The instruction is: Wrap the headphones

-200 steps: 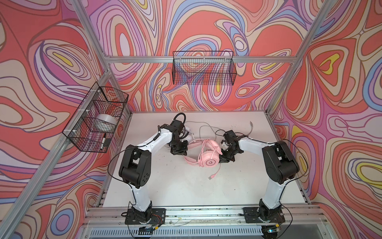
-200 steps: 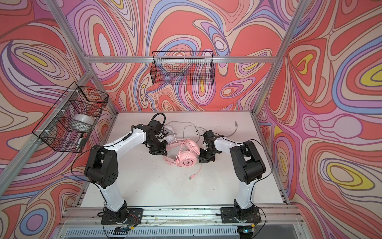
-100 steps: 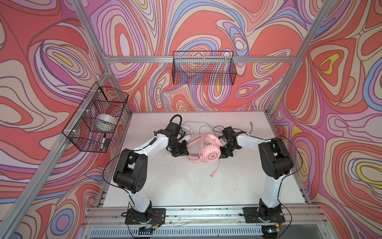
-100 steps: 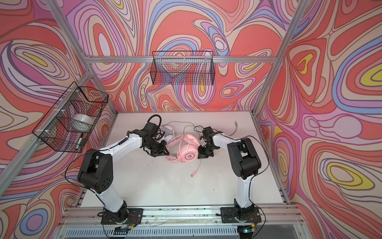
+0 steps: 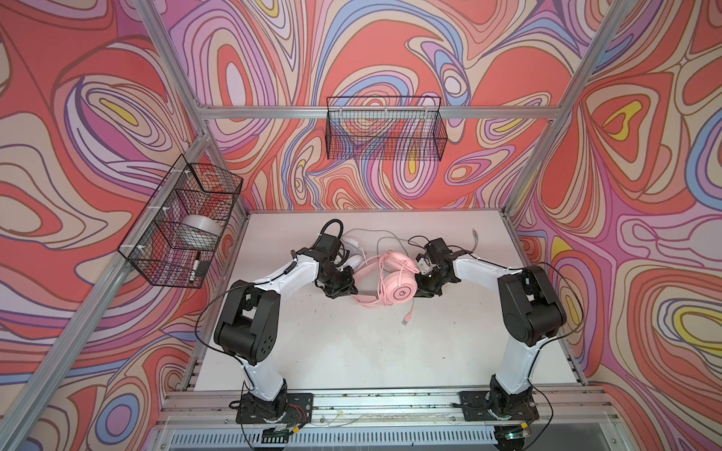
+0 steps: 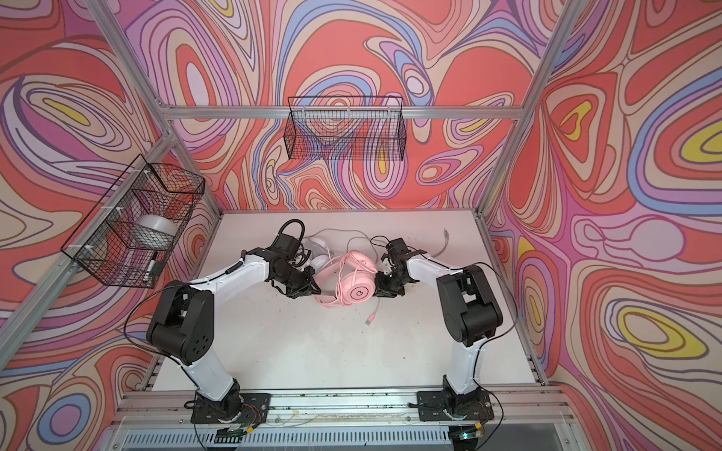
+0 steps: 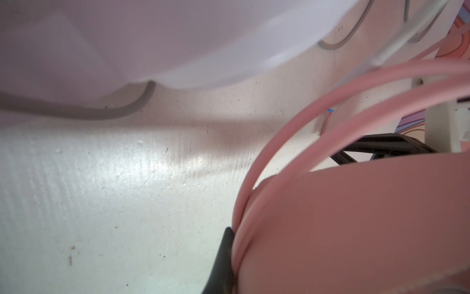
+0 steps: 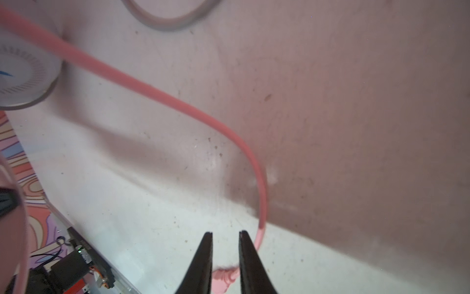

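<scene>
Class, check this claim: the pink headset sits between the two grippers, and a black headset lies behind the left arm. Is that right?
Not quite. Both top views show a white headset, not a black one, behind the left arm. The pink headset does sit between the left gripper and the right gripper.

A white table (image 5: 351,351), scuffed and speckled with small dark marks, was shown in both top views. Toward its far middle the pink headset (image 5: 402,291) was seen on the surface with one round earcup turned upward, and its pink cable (image 5: 411,310) was trailed from there toward the near edge, where it ended in a plug lying flat. Just behind, the white headset (image 5: 353,250) was rested on the table, partly hidden. Its grey-white cable (image 5: 390,238) was looped over the far side, with the loose end (image 5: 474,234) laid well apart to the right.
</scene>
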You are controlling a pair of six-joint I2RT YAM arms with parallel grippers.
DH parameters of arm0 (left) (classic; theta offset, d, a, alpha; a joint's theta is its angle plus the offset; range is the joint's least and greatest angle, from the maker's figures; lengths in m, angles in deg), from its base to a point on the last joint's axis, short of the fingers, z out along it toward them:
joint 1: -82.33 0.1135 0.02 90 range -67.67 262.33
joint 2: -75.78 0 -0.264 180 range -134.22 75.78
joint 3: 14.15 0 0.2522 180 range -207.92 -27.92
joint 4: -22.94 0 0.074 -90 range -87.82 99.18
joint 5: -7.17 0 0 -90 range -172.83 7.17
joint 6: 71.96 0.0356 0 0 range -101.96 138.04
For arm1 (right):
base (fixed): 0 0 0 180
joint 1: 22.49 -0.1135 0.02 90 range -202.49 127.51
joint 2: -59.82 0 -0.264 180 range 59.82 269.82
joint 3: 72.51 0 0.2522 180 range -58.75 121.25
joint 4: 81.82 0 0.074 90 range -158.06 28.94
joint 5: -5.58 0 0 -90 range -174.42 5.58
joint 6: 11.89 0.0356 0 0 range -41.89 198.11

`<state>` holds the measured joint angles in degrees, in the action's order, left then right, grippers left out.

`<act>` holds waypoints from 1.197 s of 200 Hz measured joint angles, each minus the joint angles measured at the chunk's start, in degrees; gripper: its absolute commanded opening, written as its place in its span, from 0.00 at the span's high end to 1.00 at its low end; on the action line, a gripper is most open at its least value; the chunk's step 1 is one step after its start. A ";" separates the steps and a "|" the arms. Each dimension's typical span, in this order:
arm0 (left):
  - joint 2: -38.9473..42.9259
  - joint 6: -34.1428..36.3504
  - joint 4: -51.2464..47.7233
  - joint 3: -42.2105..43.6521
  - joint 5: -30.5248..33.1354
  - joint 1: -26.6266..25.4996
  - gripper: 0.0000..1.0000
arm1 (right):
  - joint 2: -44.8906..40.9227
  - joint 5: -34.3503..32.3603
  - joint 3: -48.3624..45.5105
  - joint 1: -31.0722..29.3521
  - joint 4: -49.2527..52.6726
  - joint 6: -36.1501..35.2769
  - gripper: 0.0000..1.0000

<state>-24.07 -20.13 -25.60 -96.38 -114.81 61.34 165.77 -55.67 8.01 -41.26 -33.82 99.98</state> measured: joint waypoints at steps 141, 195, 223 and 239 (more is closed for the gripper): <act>-0.44 -0.22 0.79 0.00 -0.20 0.48 1.00 | 2.84 4.31 -2.27 0.11 4.92 -1.40 0.89; -0.44 -0.20 0.79 0.00 -0.39 0.70 1.00 | 4.22 -4.48 3.13 0.48 13.57 -8.37 0.88; -0.46 -0.22 0.79 0.00 -0.44 0.72 1.00 | 4.33 -9.51 4.90 0.52 16.35 -10.99 0.81; -0.48 -0.22 0.79 0.00 -0.50 0.72 1.00 | 4.28 -10.49 5.29 0.59 17.07 -11.78 0.76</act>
<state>-24.55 -20.35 -24.82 -96.38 -115.32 62.06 170.05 -66.16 13.30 -40.67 -16.75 88.19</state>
